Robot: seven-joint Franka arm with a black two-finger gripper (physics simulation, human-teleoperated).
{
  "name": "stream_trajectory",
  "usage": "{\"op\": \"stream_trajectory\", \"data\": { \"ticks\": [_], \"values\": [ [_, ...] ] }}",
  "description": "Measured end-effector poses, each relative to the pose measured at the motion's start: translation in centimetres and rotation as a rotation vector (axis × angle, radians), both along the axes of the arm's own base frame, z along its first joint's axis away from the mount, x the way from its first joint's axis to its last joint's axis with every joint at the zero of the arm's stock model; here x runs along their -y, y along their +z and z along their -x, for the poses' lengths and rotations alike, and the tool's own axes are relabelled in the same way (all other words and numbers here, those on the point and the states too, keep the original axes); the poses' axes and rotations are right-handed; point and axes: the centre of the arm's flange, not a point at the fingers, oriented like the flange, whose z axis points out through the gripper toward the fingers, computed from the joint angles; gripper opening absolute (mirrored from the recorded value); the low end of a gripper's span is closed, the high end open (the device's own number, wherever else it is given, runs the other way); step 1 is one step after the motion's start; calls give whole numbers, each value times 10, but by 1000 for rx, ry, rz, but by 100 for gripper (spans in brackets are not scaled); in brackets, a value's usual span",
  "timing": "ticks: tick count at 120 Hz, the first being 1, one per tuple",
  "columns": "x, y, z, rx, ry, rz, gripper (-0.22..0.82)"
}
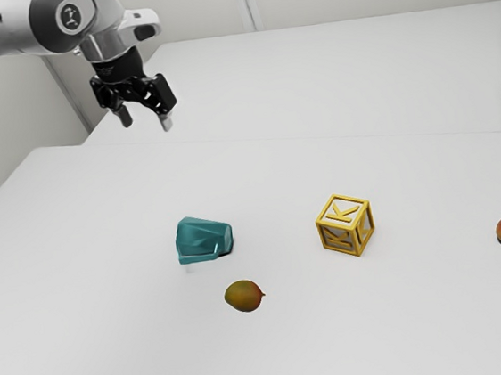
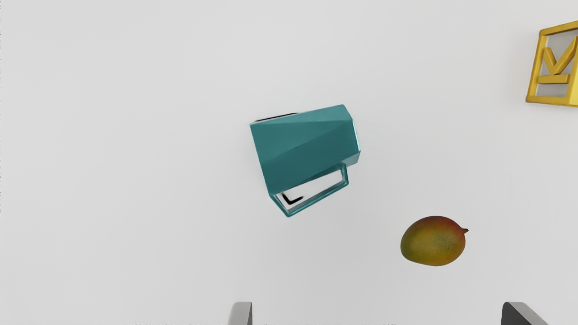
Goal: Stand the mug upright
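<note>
Mug (image 1: 204,238) is lying on its side on the table (image 1: 408,323), toward the exterior view's left edge, well in from the far edge, mango (image 1: 244,296) resting near it. I'm hovering the gripper (image 1: 146,122) above, jaws standing wide apart, nothing between. Guessing it's handling stiff, fairly light, maybe brittle; smooth, tapering facets are probably inviting slip. I'm favouring a moderate squeeze across mid-body, clear of the thin handle (image 2: 318,199), which is sticking out sideways and looking likely to twist the mug.
</note>
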Motion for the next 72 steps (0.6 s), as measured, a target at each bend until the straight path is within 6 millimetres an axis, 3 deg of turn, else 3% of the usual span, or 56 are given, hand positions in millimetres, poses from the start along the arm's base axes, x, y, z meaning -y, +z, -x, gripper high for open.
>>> {"op": "stream_trajectory", "data": {
  "ticks": [44,56,72],
  "values": [
    [-11,-9,5,-37,23,10,60],
    [-8,-24,8,-75,28,55,60],
    [-10,-63,12,-163,46,118,60]
  ]
}}
